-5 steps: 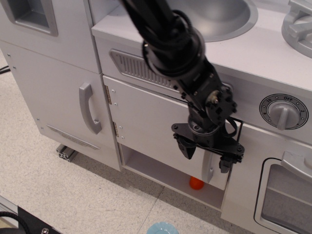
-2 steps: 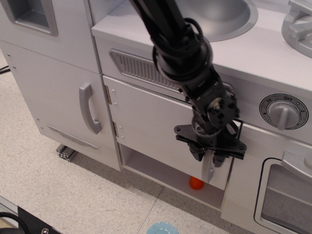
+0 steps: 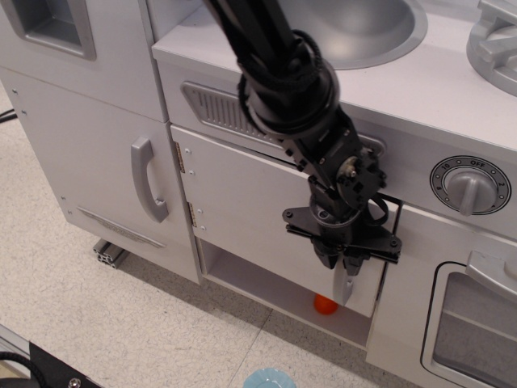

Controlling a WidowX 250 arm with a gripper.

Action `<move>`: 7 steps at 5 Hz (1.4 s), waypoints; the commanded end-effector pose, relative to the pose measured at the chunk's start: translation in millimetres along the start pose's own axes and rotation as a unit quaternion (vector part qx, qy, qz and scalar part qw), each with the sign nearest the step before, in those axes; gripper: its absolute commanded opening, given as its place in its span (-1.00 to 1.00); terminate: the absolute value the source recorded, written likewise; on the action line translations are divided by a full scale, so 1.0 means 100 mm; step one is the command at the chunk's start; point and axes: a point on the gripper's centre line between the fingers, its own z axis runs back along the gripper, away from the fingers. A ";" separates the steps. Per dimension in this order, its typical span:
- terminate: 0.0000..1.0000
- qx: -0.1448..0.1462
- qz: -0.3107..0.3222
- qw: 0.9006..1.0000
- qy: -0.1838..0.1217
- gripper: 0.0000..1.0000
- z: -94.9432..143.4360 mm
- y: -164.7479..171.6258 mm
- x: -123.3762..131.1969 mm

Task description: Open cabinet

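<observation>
Pincer (image 3: 341, 260): black, closed round the top of the vertical grey bar handle (image 3: 344, 284), long axis twelve to six. Light-grey flat rectangular cabinet door (image 3: 250, 202) spread toward nine o'clock from the pincer, hinges (image 3: 180, 158) at far edge. Pull probably outward, swinging about those hinges.

ball (image 3: 325, 304) in the shelf (image 3: 266, 284) under the cabinet (image 3: 250, 202).

We see a light speckled tile floor (image 3: 121, 323) w/ thin grout lines. On it stands a grey toy kitchen: tall narrow door (image 3: 89, 153) w/ curved handle (image 3: 148, 188) at left, sink basin (image 3: 363, 28) on top, timer dial (image 3: 470, 186) and windowed oven door (image 3: 477, 323) at right.
</observation>
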 end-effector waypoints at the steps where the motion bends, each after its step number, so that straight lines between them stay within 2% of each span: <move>1: -1.00 -0.010 -0.015 1.000 0.009 -1.00 0.29 0.23 -0.33; 2: -1.00 -0.005 -0.015 1.000 0.013 -1.00 0.39 0.35 -0.38; 3: -1.00 -0.013 0.022 0.999 0.033 1.00 0.66 0.39 -0.28; 4: -1.00 -0.039 0.045 0.998 0.034 1.00 0.97 0.38 -0.08; 5: -1.00 -0.058 0.028 0.998 0.006 1.00 1.12 0.26 0.13; 6: -1.00 -0.056 0.021 0.998 -0.003 1.00 1.06 0.17 0.29; 7: -1.00 -0.055 -0.011 0.998 -0.010 1.00 0.90 0.10 0.34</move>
